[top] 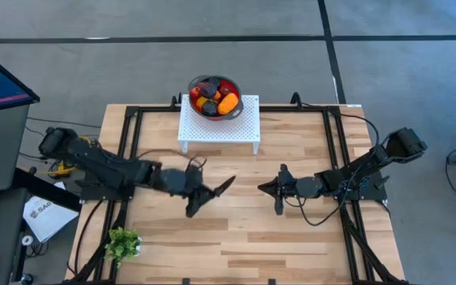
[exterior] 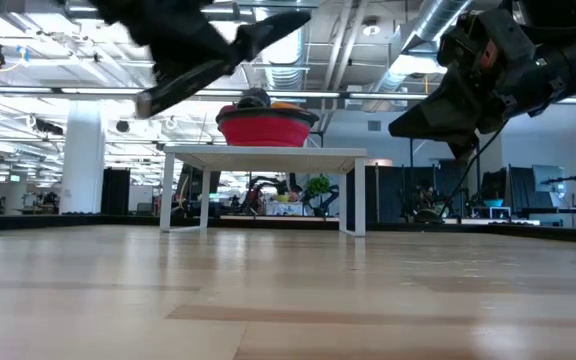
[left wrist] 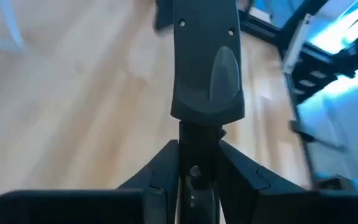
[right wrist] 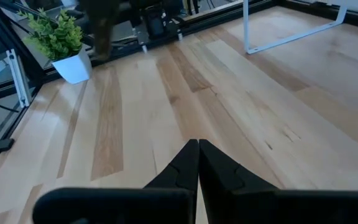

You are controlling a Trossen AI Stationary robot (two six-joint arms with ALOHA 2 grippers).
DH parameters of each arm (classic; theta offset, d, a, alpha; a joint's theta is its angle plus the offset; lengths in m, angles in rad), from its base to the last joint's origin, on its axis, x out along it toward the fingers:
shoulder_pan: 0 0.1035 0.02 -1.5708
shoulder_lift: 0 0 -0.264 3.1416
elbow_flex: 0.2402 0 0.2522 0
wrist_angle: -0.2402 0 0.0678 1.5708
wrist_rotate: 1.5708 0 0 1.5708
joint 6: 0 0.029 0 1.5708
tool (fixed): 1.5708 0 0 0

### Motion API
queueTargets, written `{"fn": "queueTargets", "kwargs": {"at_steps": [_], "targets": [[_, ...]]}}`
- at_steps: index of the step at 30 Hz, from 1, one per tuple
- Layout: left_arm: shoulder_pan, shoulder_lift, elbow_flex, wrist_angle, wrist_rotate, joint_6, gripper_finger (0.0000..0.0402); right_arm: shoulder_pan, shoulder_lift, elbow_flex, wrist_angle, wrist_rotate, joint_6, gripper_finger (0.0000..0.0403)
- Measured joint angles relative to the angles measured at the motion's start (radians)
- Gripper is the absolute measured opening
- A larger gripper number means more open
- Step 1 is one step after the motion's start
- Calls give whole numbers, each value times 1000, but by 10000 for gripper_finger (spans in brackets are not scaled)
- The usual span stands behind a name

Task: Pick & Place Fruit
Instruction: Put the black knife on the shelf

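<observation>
Several small toy fruits (top: 214, 96), orange, yellow, red and dark, lie piled in the red bowl (top: 193, 99); in the low view only their tops (exterior: 256, 98) show above the bowl's wall (exterior: 265, 130). The bowl stands on a white perforated stand (top: 220, 128) at the middle of the table's far edge. No fruit shows on the wooden table. My left gripper (top: 211, 198) hovers above the table's middle, near side of the stand, partly open and empty. My right gripper (top: 261, 188) hangs to its right, shut and empty, its tips (right wrist: 198, 144) pointing toward the left gripper.
A small leafy plant in a white pot (top: 123, 241) stands at the table's near-left corner. Black frame rails (top: 335, 142) run along the table's left and right sides. Bare wood (top: 236, 237) lies between the grippers and the near edge. The stand's legs (exterior: 353, 195) rest on the table.
</observation>
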Motion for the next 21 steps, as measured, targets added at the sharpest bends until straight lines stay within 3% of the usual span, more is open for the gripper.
{"fn": "queueTargets", "kwargs": {"at_steps": [4, 8, 15, 21], "targets": [[100, 2, 161, -239, -4, 195, 84, 0, 0, 0, 3, 1, 7, 5], [205, 36, 293, -423, -73, 388, 84, 0, 0, 0, 6, 1, 8, 5], [329, 161, 405, -457, -221, 796, 86, 1, 0, 0, 24, 1, 12, 5], [386, 231, 419, -453, -349, 983, 86, 3, 0, 0, 20, 1, 27, 5]]}}
